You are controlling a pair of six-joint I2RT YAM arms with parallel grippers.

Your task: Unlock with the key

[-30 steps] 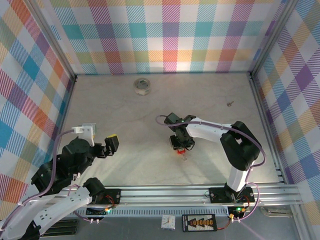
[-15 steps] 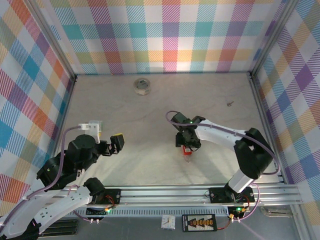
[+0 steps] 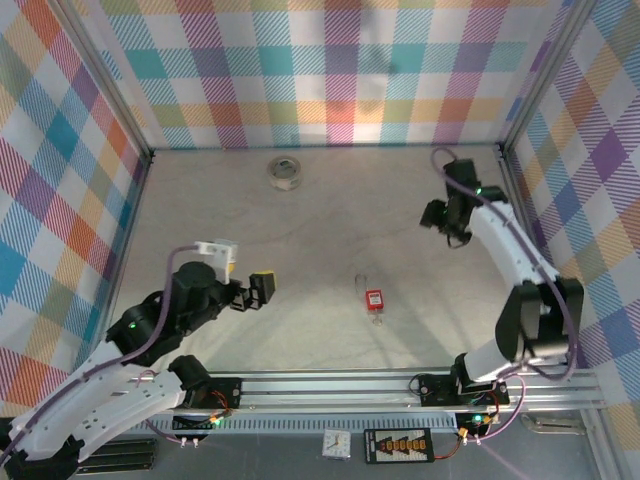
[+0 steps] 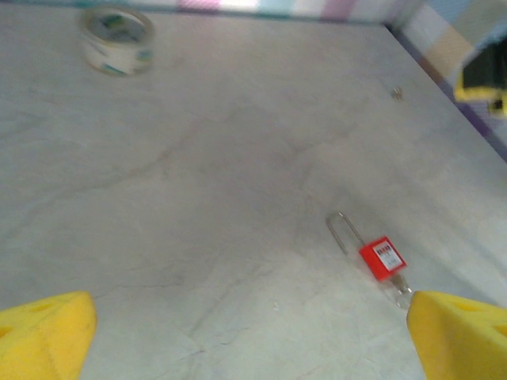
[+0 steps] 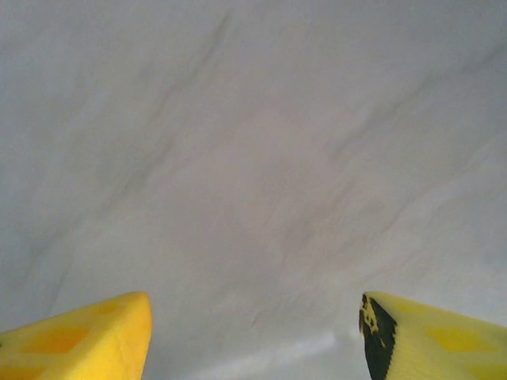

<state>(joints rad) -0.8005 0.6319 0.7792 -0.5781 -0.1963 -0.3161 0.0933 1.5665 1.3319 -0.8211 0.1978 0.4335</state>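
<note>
**Padlock left free, right gripper withdrawn**

The red padlock with a steel shackle is seen lying flat at lower centre. It is well apart from the right gripper, held open and empty at upper right. The left gripper, spread wide and empty, is seen left of it. A second ago the right gripper was on the padlock.
</note>
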